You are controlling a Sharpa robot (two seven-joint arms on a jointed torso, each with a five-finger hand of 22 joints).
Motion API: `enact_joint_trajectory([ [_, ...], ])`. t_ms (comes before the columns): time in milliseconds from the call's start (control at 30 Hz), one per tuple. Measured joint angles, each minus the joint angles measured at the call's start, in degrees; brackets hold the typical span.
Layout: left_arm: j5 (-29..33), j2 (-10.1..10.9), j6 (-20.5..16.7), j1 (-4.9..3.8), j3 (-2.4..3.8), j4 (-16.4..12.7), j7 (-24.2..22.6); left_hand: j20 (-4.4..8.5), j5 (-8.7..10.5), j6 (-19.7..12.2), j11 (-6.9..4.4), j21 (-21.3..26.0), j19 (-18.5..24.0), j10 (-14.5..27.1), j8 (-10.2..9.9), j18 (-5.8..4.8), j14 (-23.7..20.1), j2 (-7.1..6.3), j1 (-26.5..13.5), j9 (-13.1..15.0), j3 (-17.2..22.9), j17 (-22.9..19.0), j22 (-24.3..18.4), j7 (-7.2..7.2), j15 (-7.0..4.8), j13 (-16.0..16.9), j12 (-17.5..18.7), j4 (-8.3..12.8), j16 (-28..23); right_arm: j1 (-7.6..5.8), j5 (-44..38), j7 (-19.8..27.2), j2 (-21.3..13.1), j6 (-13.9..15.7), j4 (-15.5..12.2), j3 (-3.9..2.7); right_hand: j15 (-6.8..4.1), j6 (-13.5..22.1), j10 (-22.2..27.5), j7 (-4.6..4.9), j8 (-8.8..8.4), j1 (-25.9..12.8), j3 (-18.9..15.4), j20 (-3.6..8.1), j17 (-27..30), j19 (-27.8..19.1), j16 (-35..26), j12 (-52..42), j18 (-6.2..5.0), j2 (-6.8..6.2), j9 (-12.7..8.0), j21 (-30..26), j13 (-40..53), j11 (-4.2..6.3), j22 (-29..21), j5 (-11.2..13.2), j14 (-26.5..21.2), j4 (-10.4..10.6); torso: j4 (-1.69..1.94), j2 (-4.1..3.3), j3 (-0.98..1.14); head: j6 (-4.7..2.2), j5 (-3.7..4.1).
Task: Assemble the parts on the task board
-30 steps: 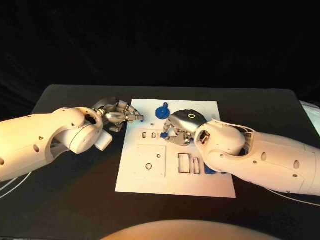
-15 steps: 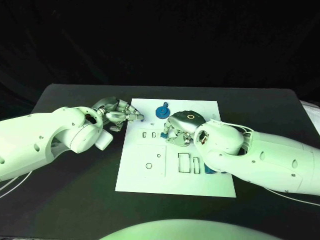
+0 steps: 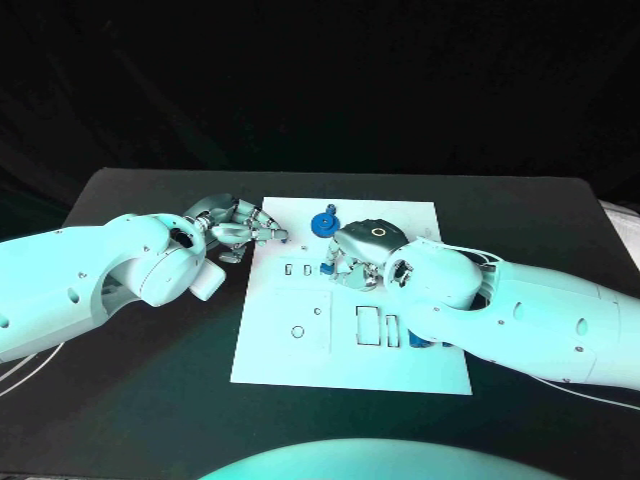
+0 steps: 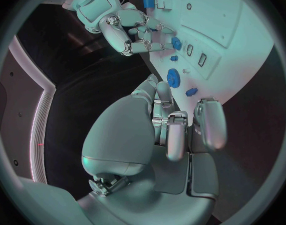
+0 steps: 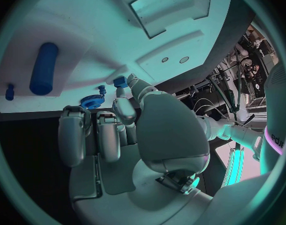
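The white task board (image 3: 303, 340) lies in the middle of the black table. A blue gear (image 3: 325, 222) stands near its far edge, also seen as the gear (image 4: 173, 78) and the gear (image 5: 90, 100). My right hand (image 3: 352, 262) hovers low over the board's upper middle and pinches a small blue part (image 5: 120, 81), the same part (image 4: 175, 42) at its fingertips. My left hand (image 3: 234, 228) sits at the board's far left edge, fingers half bent and holding nothing. A small blue piece (image 4: 191, 91) lies on the board just beyond its fingertips.
A long blue cylinder (image 5: 44, 67) and a small blue peg (image 5: 10, 91) sit on the board's right side. Rectangular slots (image 3: 368, 326) and a raised square plate (image 3: 301, 322) take up the board's near half. Black table (image 3: 147, 380) surrounds the board.
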State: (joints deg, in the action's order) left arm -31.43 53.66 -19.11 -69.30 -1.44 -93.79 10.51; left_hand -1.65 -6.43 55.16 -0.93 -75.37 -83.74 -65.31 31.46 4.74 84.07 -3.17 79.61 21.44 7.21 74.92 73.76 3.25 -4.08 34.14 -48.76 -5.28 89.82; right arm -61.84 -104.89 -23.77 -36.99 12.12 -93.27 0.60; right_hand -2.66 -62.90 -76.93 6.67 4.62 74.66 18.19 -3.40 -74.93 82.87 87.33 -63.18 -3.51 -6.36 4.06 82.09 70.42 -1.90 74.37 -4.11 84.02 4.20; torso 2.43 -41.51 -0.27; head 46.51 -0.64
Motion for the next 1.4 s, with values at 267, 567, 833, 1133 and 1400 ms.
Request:
enact_joint_trajectory([
  [267,0.01,-0.01,0.04,0.0,0.0,0.04,0.01,0.0,0.0,0.0,0.0,0.0,0.0,0.0,0.0,0.0,0.0,0.0,0.0,0.0,0.0,0.0,0.0,0.0,0.0,0.0,0.0,0.0,0.0,0.07,-0.53,-0.51,0.09,0.62,0.05,0.06,0.0,0.0,0.0,0.0,0.0,0.0,0.0,0.0,0.01,0.0,0.0,0.0,0.0,0.0,0.02,0.0,-0.01,0.0,0.0,0.0,0.0,0.0,0.01,-0.01,0.0,0.07,-0.04],
  [567,0.02,-0.02,0.08,0.0,0.0,0.06,0.03,0.0,0.0,0.0,0.0,0.0,0.0,0.0,0.0,0.0,0.0,0.0,0.0,0.0,0.0,-0.01,0.0,0.0,0.0,0.0,0.0,0.0,0.0,0.18,-0.95,-0.77,0.08,1.99,-0.18,0.08,0.0,0.0,0.0,0.0,0.0,0.0,0.0,0.0,0.01,0.0,0.0,0.0,0.0,0.0,0.01,0.0,-0.01,0.0,0.0,0.0,0.0,0.0,-0.02,-0.02,0.0,0.16,-0.13],
  [833,0.02,-0.02,0.11,0.0,0.0,0.06,0.04,0.0,0.0,0.0,0.0,0.0,0.0,0.0,0.0,0.0,0.0,0.0,0.0,0.01,0.0,-0.01,0.0,0.0,0.0,0.0,0.0,0.0,0.0,0.2,-1.07,-0.91,0.13,2.21,-0.05,0.08,0.0,0.0,0.0,0.0,0.0,0.0,0.0,0.0,0.02,0.0,0.0,0.0,0.0,0.0,0.01,0.0,-0.01,0.0,0.0,0.0,0.0,0.0,-0.03,-0.02,-0.01,0.18,-0.11],
  [1133,0.03,0.01,0.14,0.0,0.0,0.04,0.07,0.0,0.0,0.0,0.0,0.0,0.0,0.0,0.0,0.0,0.0,0.0,0.0,0.01,0.0,-0.02,-0.01,0.0,0.0,0.01,0.0,0.0,0.0,0.22,-1.07,-0.98,0.63,1.76,0.61,0.08,0.0,0.0,0.0,0.0,0.0,0.0,0.0,0.0,0.02,0.0,0.0,0.0,0.0,0.0,0.01,0.0,-0.02,0.0,0.0,0.0,0.0,0.0,-0.02,-0.02,-0.01,0.21,-0.06],
  [1400,0.03,0.02,0.17,0.0,0.0,0.02,0.08,0.0,0.0,0.0,0.0,0.0,0.0,0.0,0.0,0.0,0.0,0.0,0.0,0.01,0.0,-0.02,0.0,0.0,0.0,0.01,0.0,0.0,0.0,0.39,-1.11,-1.0,1.36,1.56,1.46,0.0,0.0,0.0,0.0,0.0,0.0,0.0,0.0,0.0,0.02,0.0,0.0,0.0,0.0,0.0,-0.02,0.0,-0.07,0.0,0.0,0.0,0.0,0.0,0.03,-0.02,-0.01,0.28,-0.16],
])
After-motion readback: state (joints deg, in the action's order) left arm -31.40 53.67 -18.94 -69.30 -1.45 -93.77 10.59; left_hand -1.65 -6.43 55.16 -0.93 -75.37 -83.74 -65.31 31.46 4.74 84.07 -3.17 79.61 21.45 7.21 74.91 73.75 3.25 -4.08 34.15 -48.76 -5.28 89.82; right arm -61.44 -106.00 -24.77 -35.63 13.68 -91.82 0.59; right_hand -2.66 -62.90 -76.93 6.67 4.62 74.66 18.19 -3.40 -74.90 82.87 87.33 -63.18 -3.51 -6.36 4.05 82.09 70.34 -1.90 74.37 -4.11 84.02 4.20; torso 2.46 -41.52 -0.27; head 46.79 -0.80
